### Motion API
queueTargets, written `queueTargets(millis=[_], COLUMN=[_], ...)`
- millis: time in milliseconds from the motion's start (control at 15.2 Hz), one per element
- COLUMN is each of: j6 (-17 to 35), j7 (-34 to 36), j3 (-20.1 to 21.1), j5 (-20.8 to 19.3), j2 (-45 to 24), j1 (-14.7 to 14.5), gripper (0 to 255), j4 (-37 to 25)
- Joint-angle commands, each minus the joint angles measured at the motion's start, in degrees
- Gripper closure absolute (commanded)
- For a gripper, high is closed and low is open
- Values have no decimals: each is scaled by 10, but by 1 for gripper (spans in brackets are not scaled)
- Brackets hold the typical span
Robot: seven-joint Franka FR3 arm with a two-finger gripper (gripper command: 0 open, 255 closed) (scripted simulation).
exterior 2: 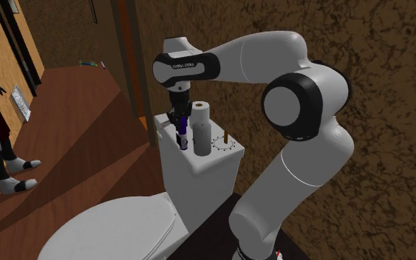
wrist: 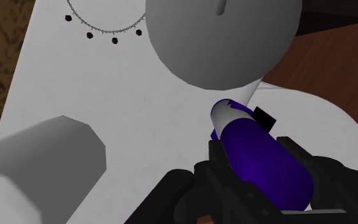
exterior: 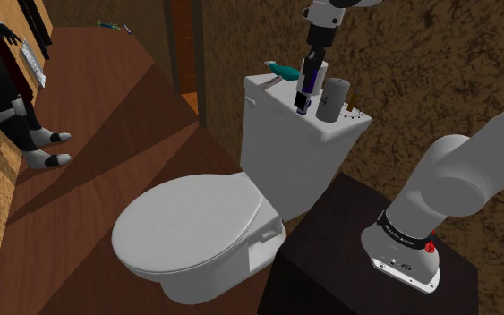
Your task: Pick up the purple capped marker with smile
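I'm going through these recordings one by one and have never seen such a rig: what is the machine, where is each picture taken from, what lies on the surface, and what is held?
The machine is a white robot arm ending in a black two-finger gripper. The shoulder view looks down from beside the robot. The second exterior view shows the arm from another side. The wrist view comes from a camera on the hand, looking along the fingers. The work surface is a toilet tank lid. On it are a grey cylinder, a teal item and a beaded chain. The gripper is shut on a purple marker, held roughly upright over the lid.
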State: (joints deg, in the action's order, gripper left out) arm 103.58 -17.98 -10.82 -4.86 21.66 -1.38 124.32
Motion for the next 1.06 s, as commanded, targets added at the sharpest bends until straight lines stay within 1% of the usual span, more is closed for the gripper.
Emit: queueTargets(millis=[0,858,990], j6=[-12,-112,-113], j7=[0,-3,-4], j3=[1,4,4], j5=[0,5,5], j2=[0,-11,-11], j1=[0,-3,-3], gripper=[255,255,255], j4=[-12,-122,-124])
